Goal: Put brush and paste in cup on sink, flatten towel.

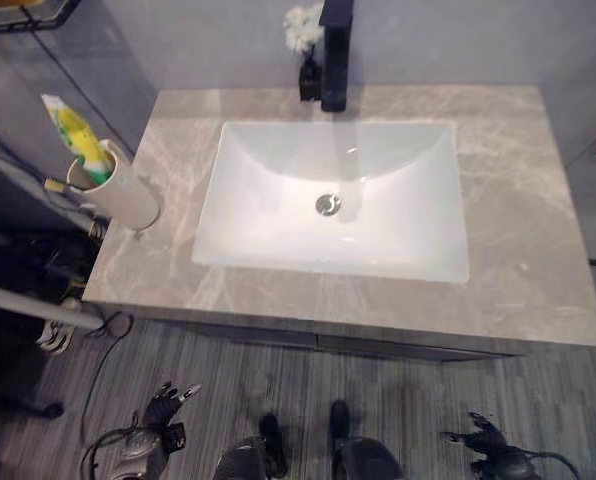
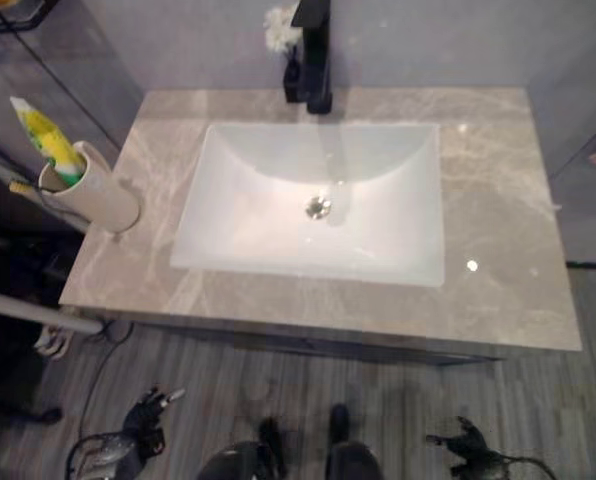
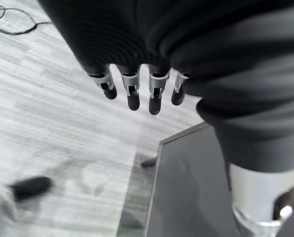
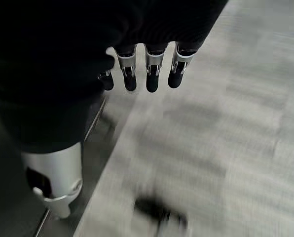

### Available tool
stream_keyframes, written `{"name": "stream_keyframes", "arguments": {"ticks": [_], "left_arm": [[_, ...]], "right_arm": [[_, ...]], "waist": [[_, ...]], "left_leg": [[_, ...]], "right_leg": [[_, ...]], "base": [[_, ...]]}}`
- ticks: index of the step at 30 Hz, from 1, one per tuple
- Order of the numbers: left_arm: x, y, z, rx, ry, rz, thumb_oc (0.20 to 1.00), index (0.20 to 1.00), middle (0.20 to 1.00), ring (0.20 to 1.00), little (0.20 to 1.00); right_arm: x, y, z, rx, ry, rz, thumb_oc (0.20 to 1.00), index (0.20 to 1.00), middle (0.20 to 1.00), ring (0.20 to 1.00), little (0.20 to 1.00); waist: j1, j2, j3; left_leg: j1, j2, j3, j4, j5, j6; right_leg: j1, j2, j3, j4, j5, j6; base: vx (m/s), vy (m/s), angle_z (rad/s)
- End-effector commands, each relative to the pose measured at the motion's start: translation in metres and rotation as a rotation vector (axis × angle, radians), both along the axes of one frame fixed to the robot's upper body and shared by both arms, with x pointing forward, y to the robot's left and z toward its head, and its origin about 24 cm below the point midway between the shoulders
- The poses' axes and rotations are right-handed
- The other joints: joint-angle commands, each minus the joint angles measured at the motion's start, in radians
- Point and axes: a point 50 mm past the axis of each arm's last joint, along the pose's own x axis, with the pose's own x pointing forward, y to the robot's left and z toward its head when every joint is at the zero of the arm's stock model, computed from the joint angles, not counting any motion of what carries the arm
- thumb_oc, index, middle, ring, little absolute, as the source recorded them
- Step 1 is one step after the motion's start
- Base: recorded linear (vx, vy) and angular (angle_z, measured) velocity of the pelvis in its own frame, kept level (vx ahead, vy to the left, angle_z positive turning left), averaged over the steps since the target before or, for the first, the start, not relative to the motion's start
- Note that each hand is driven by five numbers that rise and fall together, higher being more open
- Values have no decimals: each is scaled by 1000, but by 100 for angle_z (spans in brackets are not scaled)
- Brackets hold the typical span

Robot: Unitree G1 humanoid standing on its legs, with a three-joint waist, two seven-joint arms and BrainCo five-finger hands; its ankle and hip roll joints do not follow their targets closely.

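Observation:
A beige cup (image 1: 121, 192) stands on the left end of the marble counter (image 1: 538, 250), beside the white sink basin (image 1: 278, 230). A yellow, green and white toothpaste tube (image 1: 78, 140) sticks up out of the cup. A thin brush handle (image 1: 54, 185) pokes out over the cup's left rim. My left hand (image 1: 164, 405) hangs low at my side above the floor, in front of the counter, its fingers (image 3: 132, 91) straight and holding nothing. My right hand (image 1: 490, 436) hangs likewise on the other side, its fingers (image 4: 148, 74) straight and empty.
A black faucet (image 1: 335, 55) rises behind the basin, with a small black vase of white flowers (image 1: 303, 45) next to it. The drain (image 1: 327, 204) sits mid-basin. A dark rack with a grey bar (image 1: 28, 305) stands left of the counter. Grey plank floor (image 1: 408, 390) lies below.

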Motion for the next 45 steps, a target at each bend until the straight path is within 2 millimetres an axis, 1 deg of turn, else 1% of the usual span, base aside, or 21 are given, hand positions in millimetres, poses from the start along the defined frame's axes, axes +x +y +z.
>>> {"name": "stream_keyframes", "arguments": {"ticks": [1, 2, 3, 4, 5, 7, 10, 15, 26, 27, 28, 29, 30, 32, 36, 37, 38, 39, 40, 43, 45], "left_arm": [[4, 6, 7, 57, -45, -49, 1000, 1000, 1000, 1000, 1000], [6, 4, 8, 76, -48, -82, 1000, 1000, 1000, 1000, 1000], [-2, -14, 6, 60, -75, -185, 1000, 1000, 1000, 1000, 1000], [1, -15, 5, 92, -56, -152, 1000, 1000, 1000, 1000, 1000], [2, -15, 6, 93, -62, -178, 1000, 1000, 1000, 1000, 1000], [8, -20, 12, 107, -104, -232, 1000, 1000, 1000, 1000, 1000], [11, -21, 14, 112, -117, -246, 1000, 1000, 1000, 1000, 1000], [29, -26, 29, 164, -197, -330, 1000, 1000, 1000, 1000, 1000], [32, -25, 35, 197, -222, -347, 1000, 1000, 1000, 1000, 1000], [26, -13, 47, 171, -275, -342, 1000, 1000, 1000, 1000, 1000], [25, -12, 47, 171, -274, -341, 1000, 1000, 1000, 1000, 1000], [19, 0, 60, 193, -316, -347, 1000, 1000, 1000, 1000, 1000], [11, 7, 58, 185, -298, -327, 1000, 1000, 1000, 1000, 1000], [4, 20, 56, 202, -271, -310, 1000, 1000, 1000, 1000, 1000], [6, 21, 51, 211, -249, -284, 1000, 1000, 1000, 1000, 1000], [2, 22, 42, 202, -200, -150, 1000, 1000, 1000, 1000, 1000], [-1, 21, 39, 205, -182, -150, 1000, 1000, 1000, 1000, 1000], [0, 21, 39, 205, -183, -149, 1000, 1000, 1000, 1000, 1000], [-6, 18, 34, 203, -161, -165, 1000, 1000, 1000, 1000, 1000], [-14, 13, 28, 184, -129, -185, 1000, 1000, 1000, 1000, 1000], [-16, 13, 26, 207, -107, -238, 1000, 1000, 1000, 1000, 1000]], "right_arm": [[-5, -15, 2, -47, 23, -11, 1000, 1000, 1000, 1000, 1000], [-1, -4, -2, -34, 25, 33, 1000, 1000, 1000, 1000, 1000], [-1, 3, -4, -22, 21, 27, 1000, 1000, 1000, 1000, 1000], [3, 9, -4, -17, 9, 69, 1000, 1000, 1000, 1000, 1000], [-3, 14, -8, -6, 31, 78, 1000, 1000, 1000, 1000, 1000], [-4, 20, -12, 4, 49, 85, 1000, 1000, 1000, 1000, 1000], [-5, 21, -13, 10, 57, 77, 1000, 1000, 1000, 1000, 1000], [-8, 26, -18, 12, 103, 54, 1000, 1000, 1000, 1000, 1000], [-5, 38, -22, 31, 113, 80, 1000, 1000, 1000, 1000, 1000], [-7, 33, -21, 23, 112, 65, 1000, 1000, 1000, 1000, 1000], [-7, 33, -21, 24, 112, 66, 1000, 1000, 1000, 1000, 1000], [-6, 27, -19, 14, 102, 48, 1000, 1000, 1000, 1000, 1000], [-4, 25, -18, 16, 95, 44, 1000, 1000, 1000, 1000, 1000], [-4, 20, -16, 4, 101, 48, 1000, 1000, 1000, 1000, 1000], [0, 21, -15, -3, 96, 66, 1000, 1000, 1000, 1000, 1000], [-50, 10, -17, 270, -71, -460, 1000, 1000, 1000, 1000, 1000], [-47, 11, -16, 277, -81, -453, 1000, 1000, 1000, 1000, 1000], [-46, 11, -16, 277, -82, -452, 1000, 1000, 1000, 1000, 1000], [-42, 12, -15, 275, -89, -423, 1000, 1000, 1000, 1000, 1000], [-41, 10, -14, 265, -82, -401, 1000, 1000, 1000, 1000, 1000], [-40, 4, -15, 218, -39, -378, 1000, 1000, 1000, 1000, 1000]], "waist": [[10, 1, -42], [18, 2, -46], [36, 0, -45], [41, -7, -49], [46, -10, -52], [58, -17, -58], [61, -20, -62], [66, -32, -70], [78, -42, -79], [91, -33, -77], [91, -34, -82], [98, -25, -75], [102, -21, -74], [99, -11, -75], [98, -7, -71], [-59, -102, -65], [-50, -90, -65], [-53, -104, -64], [-39, -106, -68], [-36, -100, -80], [-20, -97, -94]], "left_leg": [[-10, -48, -51, -160, 27, 82], [-9, -54, -60, -169, 24, 94], [-5, -58, -66, -172, 24, 99], [-1, -59, -63, -187, 26, 101], [0, -61, -61, -194, 27, 104], [12, -65, -57, -218, 32, 111], [20, -68, -56, -233, 36, 114], [41, -81, -47, -283, 49, 129], [65, -93, -40, -281, 32, 141], [69, -98, -49, -276, 26, 146], [64, -98, -48, -275, 28, 146], [66, -100, -55, -271, 24, 149], [62, -102, -56, -268, 24, 151], [63, -109, -59, -265, 19, 157], [63, -116, -57, -256, 12, 164], [203, 36, 125, -65, -157, 79], [212, 46, 118, -71, -176, 72], [204, 39, 130, -71, -152, 73], [208, 37, 124, -92, -140, 67], [217, 33, 113, -128, -123, 64], [230, 26, 106, -152, -112, 67]], "right_leg": [[-35, 21, 129, 31, 37, 106], [-27, 19, 142, 46, 35, 106], [-21, 15, 142, 46, 37, 107], [-20, 13, 143, 44, 40, 112], [-20, 12, 144, 45, 41, 113], [-22, 6, 143, 52, 50, 122], [-22, 4, 143, 53, 53, 127], [-38, -14, 140, 80, 67, 151], [-26, -35, 133, 100, 62, 156], [-18, -41, 122, 106, 54, 157], [-22, -40, 123, 104, 57, 157], [-17, -44, 114, 114, 51, 158], [-23, -46, 114, 117, 55, 159], [-29, -52, 116, 138, 53, 163], [-42, -64, 117, 167, 60, 168], [-120, -250, 74, -48, 367, 288], [-111, -242, 74, -50, 351, 302], [-118, -251, 70, -52, 364, 289], [-111, -251, 64, -56, 361, 290], [-103, -254, 51, -57, 364, 294], [-93, -256, 38, -57, 380, 297]], "base": [[56, 177, 76], [43, 196, 30], [19, 199, -5], [-8, 103, -35], [-11, 99, -45], [-2, 117, -16], [11, 93, -1], [10, 120, -12], [26, 49, -3], [17, 38, 3], [20, 58, 3], [-11, 44, 3], [-6, 76, 7], [21, 102, 11], [23, 68, 8], [108, 57, 3], [43, -9, 15], [26, -71, 27], [-47, -91, 18], [23, -41, 3], [8, -8, 4]]}}
